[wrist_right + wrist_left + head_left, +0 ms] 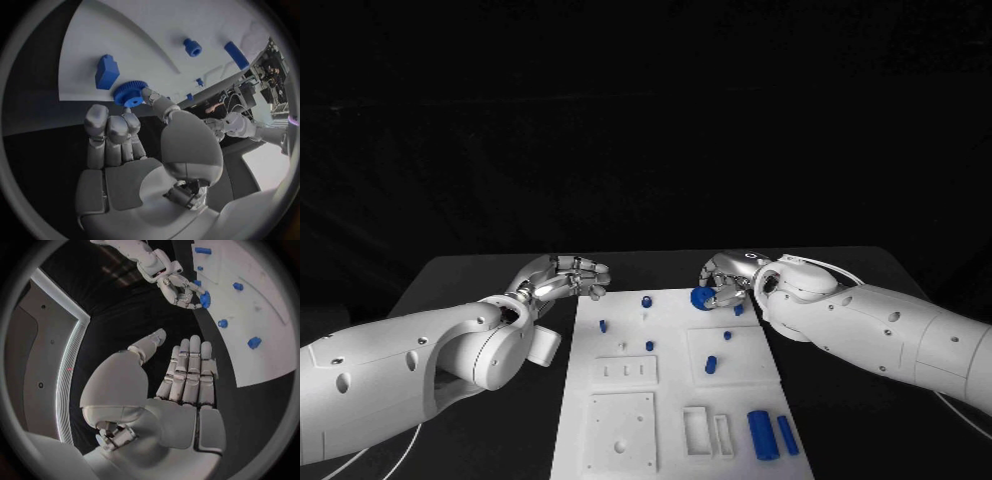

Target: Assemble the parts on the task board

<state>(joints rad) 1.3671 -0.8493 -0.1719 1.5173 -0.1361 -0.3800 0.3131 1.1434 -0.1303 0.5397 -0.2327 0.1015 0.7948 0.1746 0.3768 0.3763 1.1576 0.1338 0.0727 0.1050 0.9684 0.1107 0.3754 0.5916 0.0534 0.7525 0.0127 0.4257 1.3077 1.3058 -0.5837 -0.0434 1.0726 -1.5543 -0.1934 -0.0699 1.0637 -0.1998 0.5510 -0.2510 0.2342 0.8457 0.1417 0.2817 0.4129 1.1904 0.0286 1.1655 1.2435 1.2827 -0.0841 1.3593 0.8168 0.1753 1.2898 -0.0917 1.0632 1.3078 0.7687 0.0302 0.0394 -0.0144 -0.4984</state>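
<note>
Looks like early days: the right hand (727, 283) pinches a blue gear (702, 297) at the far edge of the task board (678, 420). Left hand (570, 277) hovers beside the board, fingers apart, holding nothing, and two blue cylinders (773, 434) lie loose at the near corner, so I'd guess plenty's left.

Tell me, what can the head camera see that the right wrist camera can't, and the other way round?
Head view alone: the task board's near end with its two long blue parts. Right wrist view alone: the teeth round the blue gear and the blocky blue part beside it. Both: the left hand beside the board, and the right hand pinching that gear at the board's far edge.
</note>
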